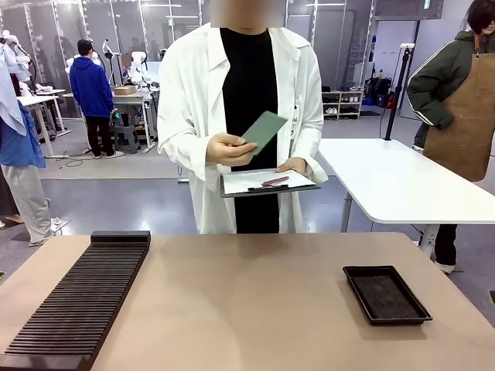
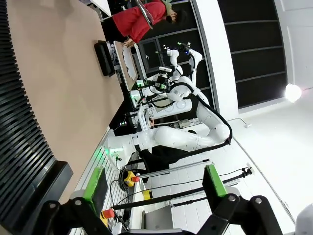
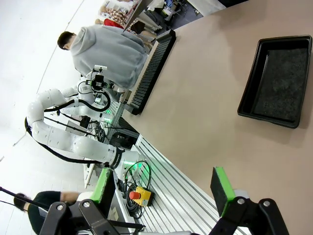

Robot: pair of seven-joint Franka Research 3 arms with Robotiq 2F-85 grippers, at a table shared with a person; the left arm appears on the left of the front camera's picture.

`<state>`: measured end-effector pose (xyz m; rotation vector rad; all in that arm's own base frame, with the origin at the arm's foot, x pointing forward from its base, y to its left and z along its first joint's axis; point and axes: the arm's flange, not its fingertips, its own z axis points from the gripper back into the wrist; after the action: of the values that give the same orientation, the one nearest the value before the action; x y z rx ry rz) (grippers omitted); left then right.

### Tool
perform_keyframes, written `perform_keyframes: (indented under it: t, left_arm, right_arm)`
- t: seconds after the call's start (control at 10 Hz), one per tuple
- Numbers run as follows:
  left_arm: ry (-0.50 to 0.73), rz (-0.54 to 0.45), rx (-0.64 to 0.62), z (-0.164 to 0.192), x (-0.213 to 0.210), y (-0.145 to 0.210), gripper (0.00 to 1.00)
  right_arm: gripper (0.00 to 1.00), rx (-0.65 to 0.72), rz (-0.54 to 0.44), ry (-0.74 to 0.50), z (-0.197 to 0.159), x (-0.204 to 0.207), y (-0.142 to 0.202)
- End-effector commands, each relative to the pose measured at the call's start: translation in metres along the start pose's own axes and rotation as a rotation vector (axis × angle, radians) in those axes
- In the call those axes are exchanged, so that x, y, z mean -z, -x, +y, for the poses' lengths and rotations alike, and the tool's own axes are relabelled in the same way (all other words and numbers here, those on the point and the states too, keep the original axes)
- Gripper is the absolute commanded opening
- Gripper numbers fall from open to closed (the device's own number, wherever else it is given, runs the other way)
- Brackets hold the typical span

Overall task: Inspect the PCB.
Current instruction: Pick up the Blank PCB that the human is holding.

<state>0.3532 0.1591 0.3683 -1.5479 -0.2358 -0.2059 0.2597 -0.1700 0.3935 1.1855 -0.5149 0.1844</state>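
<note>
Beyond the table [image 1: 232, 309], hand [image 1: 228, 148] holds PCB [image 1: 264, 130], long axis rising rightward; left tool [image 2: 154, 182], right tool [image 3: 162, 187] spread.

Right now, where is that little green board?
In the front view, the PCB is beyond the table's far edge, near the middle, held tilted in the person's hand just above their clipboard.

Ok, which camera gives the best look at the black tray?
The right wrist view: the black tray is large there, seen from above, its rim and textured floor plain. The front view shows the tray whole but smaller, at a flatter angle. The left wrist view has the tray small and far off.
</note>
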Motion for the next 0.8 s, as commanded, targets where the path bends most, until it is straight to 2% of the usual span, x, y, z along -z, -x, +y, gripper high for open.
perform_keyframes:
  t: [0.0,0.7]
  left_arm:
    - [-0.003,0.006,-0.001,-0.0003,-0.001,0.0005,1.0]
    - [-0.003,0.006,-0.001,-0.0003,-0.001,0.0005,1.0]
  right_arm:
    - [1.0,-0.021,-0.014,-0.008,0.0003,-0.001,-0.0006]
    - [1.0,-0.021,-0.014,-0.008,0.0003,-0.001,-0.0006]
